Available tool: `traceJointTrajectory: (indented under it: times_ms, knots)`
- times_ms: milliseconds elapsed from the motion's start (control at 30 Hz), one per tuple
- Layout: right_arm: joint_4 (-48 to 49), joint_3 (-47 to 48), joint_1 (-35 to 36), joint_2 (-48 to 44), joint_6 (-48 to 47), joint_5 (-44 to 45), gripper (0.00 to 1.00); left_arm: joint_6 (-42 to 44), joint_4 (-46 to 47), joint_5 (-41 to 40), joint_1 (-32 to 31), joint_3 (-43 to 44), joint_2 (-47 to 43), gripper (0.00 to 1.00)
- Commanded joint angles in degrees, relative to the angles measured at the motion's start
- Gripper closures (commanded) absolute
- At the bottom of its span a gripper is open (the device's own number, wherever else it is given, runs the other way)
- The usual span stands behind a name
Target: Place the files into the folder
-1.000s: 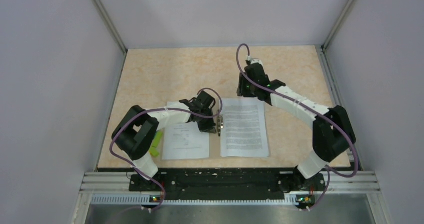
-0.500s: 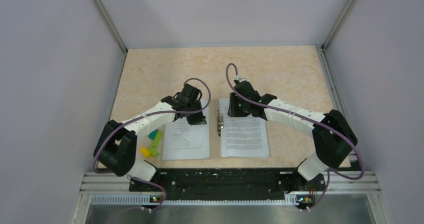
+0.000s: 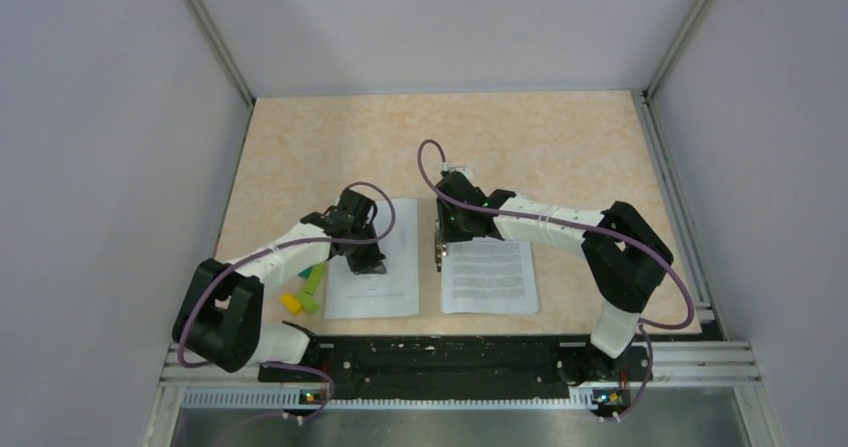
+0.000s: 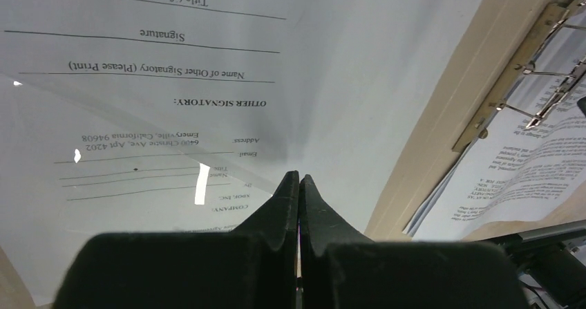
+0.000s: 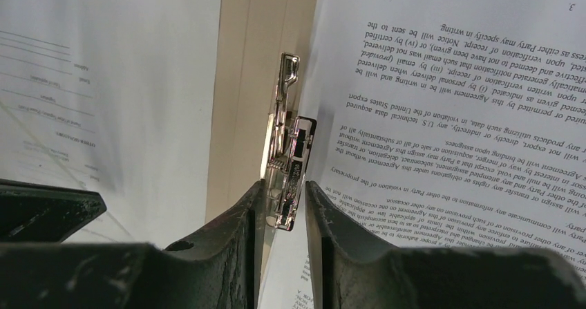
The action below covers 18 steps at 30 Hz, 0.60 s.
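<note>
Speckled beige table (image 3: 300,137), seen from above and behind the arms. The tan folder (image 5: 238,81) lies open and flat at the middle of the near half. It is almost covered by the files: the left sheet (image 3: 372,287), a signature form, on one leaf, and the right sheet (image 3: 490,277), dense text, on the other. The spine shows bare between them.

Left gripper (image 4: 298,178): low over the left sheet, jaws pressed together with nothing between them.

Right gripper (image 5: 283,184): at the spine, jaws narrowly apart astride the near end of the metal clip (image 5: 287,150). Whether they press it cannot be told.

Coloured blocks (image 3: 305,289): just beside the left sheet's left edge.
</note>
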Motion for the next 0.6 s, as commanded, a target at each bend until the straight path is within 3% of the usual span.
traceJointTrajectory:
  times_ms: [0, 567]
  knots:
    - [-0.80, 3.58, 0.85, 1.40, 0.68, 3.45, 0.73, -1.61, 2.02, 0.41, 0.54, -1.58, -2.10, 1.00]
    - [-2.05, 3.23, 2.12, 2.65, 1.41, 3.30, 0.85, -4.65, 3.84, -1.13, 0.56, -3.76, -0.58, 1.00]
